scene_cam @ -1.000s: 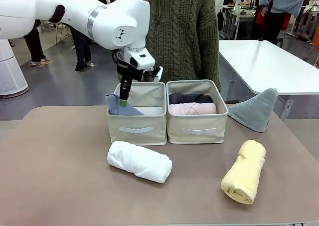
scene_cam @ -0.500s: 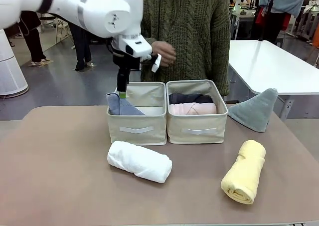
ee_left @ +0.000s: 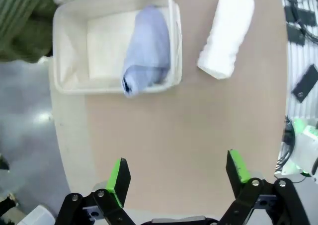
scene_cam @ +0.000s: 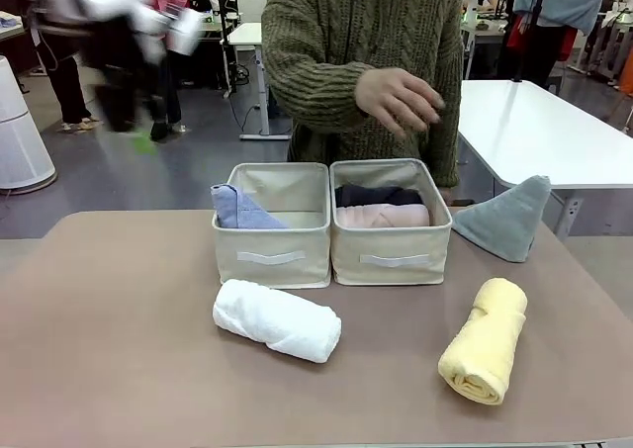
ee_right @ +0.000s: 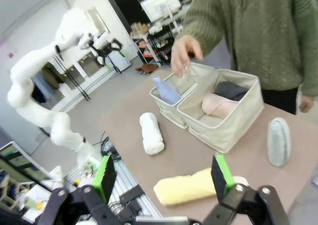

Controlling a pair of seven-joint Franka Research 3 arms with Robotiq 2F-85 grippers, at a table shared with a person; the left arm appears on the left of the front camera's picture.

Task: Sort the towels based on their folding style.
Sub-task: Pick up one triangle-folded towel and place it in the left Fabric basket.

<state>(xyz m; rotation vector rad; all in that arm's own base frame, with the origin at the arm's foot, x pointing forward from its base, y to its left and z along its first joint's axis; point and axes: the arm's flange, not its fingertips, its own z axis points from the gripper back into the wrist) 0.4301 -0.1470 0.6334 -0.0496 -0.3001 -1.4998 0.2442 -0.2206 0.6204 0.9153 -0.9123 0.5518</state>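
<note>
A light blue cone towel (scene_cam: 240, 211) (ee_left: 146, 51) (ee_right: 166, 91) lies in the left beige bin (scene_cam: 272, 260). The right bin (scene_cam: 391, 260) holds a dark grey roll (scene_cam: 376, 193) and a pink roll (scene_cam: 386, 216). On the table lie a white roll (scene_cam: 277, 319) (ee_left: 226, 34), a yellow roll (scene_cam: 485, 354) (ee_right: 191, 187) and a grey-teal cone (scene_cam: 506, 218) (ee_right: 278, 140). My left gripper (ee_left: 179, 173) is open and holds nothing, high above the table's left part, blurred at the front view's upper left (scene_cam: 138, 122). My right gripper (ee_right: 164, 175) is open, well back from the towels.
A person in a green knitted sweater stands behind the bins, one hand (scene_cam: 399, 100) raised above the right bin. A white table (scene_cam: 534, 122) stands behind at the right. Bare brown tabletop (scene_cam: 109, 319) lies left of the bins and along the front edge.
My left gripper lifted out of the left bin, leaving the light blue towel there, and swung up and to the left. The person's hand moved right, over the right bin.
</note>
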